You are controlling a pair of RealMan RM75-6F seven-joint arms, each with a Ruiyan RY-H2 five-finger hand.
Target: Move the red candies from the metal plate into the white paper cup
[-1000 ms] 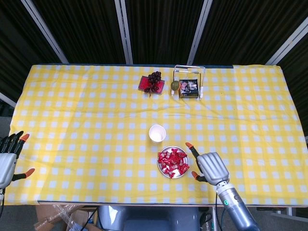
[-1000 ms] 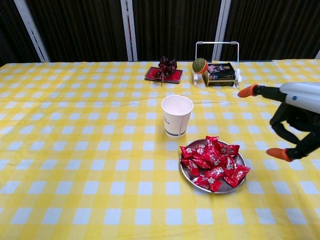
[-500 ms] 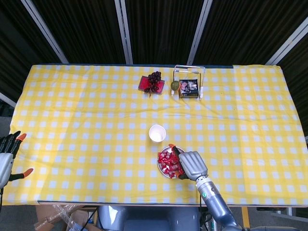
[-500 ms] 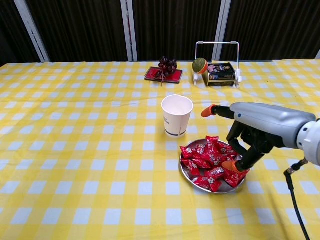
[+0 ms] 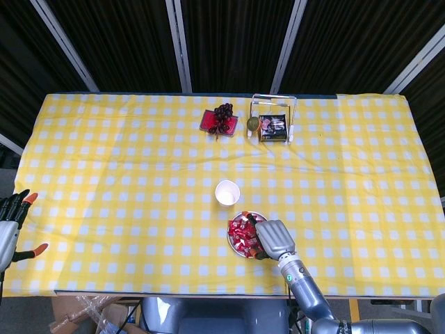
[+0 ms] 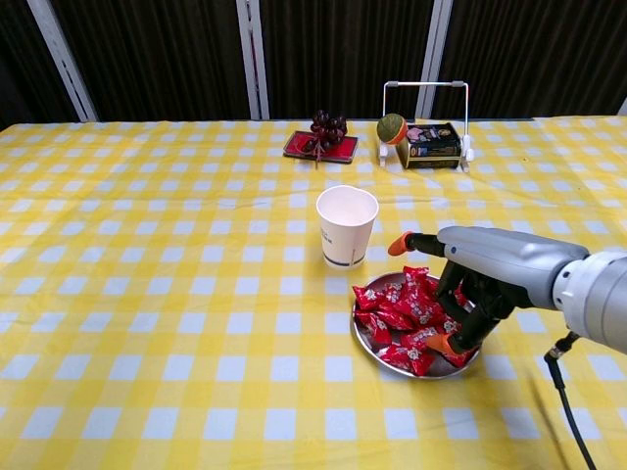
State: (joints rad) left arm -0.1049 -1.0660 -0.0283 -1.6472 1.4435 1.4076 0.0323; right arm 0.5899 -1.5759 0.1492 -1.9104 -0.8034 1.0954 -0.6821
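Your left hand hangs at the surface's far left edge, fingers spread and holding nothing. The white paper cup stands upright just behind the metal plate. The red candies lie heaped on that plate. Your right hand is palm-down over the plate's right half, fingers curled down among the candies; whether they grip one, you cannot tell.

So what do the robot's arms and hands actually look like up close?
The right robot hand has a smooth silver-grey shell on its back, dark fingers and bright orange fingertips. Its forearm is a silver-grey cylinder with a thin black cable hanging beneath. The left robot hand, at the frame edge, shows the same grey shell, dark fingers and orange tips.
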